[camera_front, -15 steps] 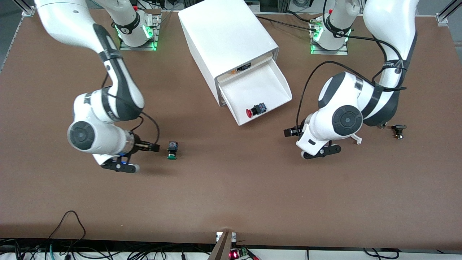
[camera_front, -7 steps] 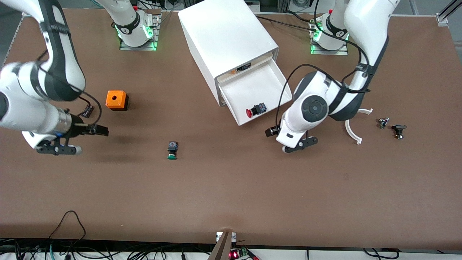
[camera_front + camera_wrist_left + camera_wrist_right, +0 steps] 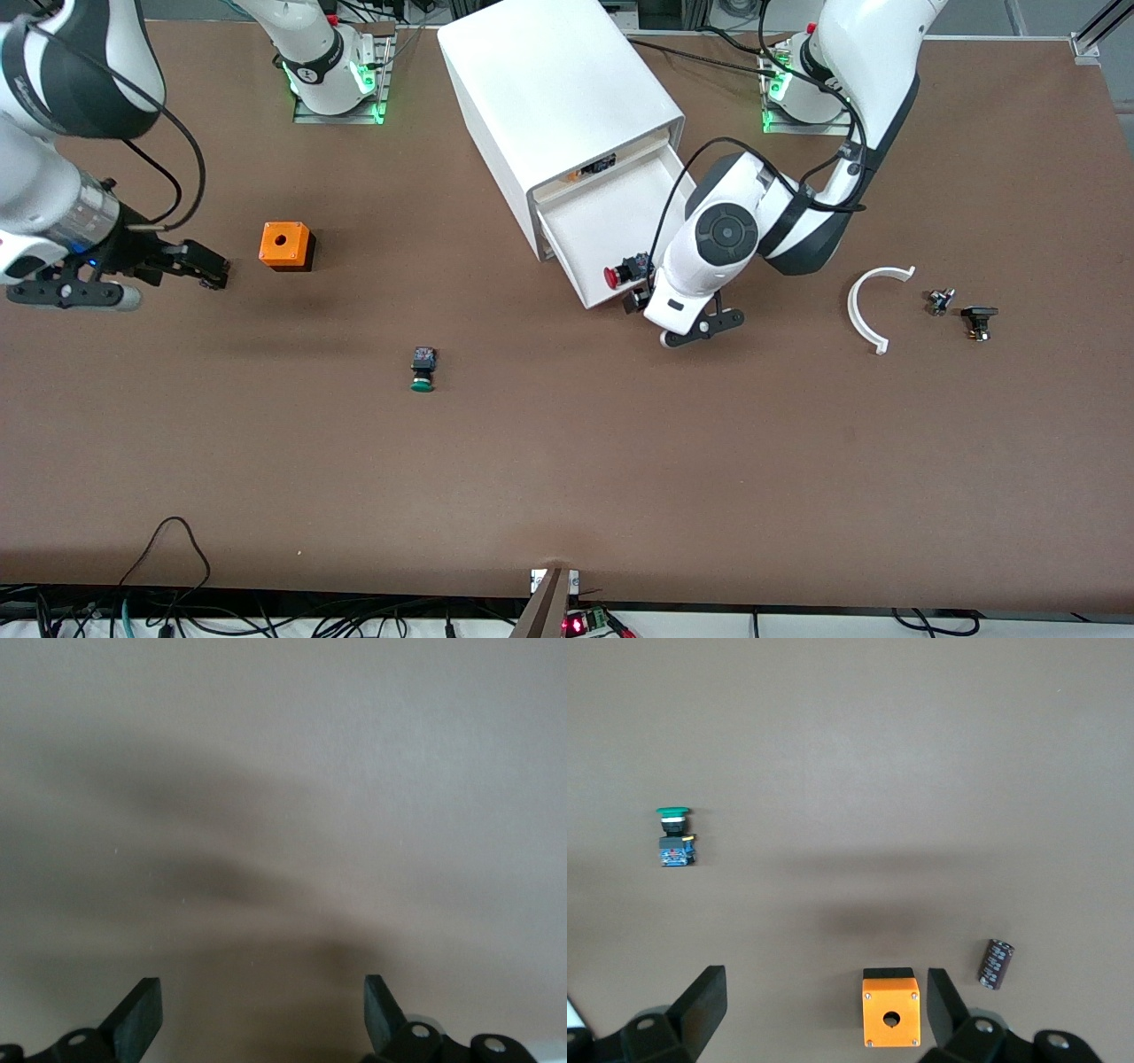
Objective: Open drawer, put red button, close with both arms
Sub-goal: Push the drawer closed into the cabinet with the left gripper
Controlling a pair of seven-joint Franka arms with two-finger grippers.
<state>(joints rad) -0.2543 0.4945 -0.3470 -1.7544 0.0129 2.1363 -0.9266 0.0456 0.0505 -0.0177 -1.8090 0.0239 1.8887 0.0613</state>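
The white cabinet (image 3: 549, 80) has its drawer (image 3: 563, 259) pulled out. The red button (image 3: 620, 273) lies on its side in the drawer, close to the front wall. My left gripper (image 3: 636, 301) is down by the drawer's front wall, close to the button. In the left wrist view this gripper (image 3: 263, 1019) is open, with only bare brown table between its fingers. My right gripper (image 3: 211, 270) hangs open over the table at the right arm's end. In the right wrist view that gripper (image 3: 824, 1010) holds nothing.
A green-capped button (image 3: 423, 370) lies nearer the front camera than the cabinet. An orange box (image 3: 285, 245) sits beside my right gripper, with a dark capacitor (image 3: 998, 963) close to it. A white curved piece (image 3: 873, 306) and two small parts (image 3: 978, 321) lie toward the left arm's end.
The left arm has swung in from its end of the table to the drawer's front. The right arm has pulled away from the green button, uncovering the orange box. Both grippers stayed open.
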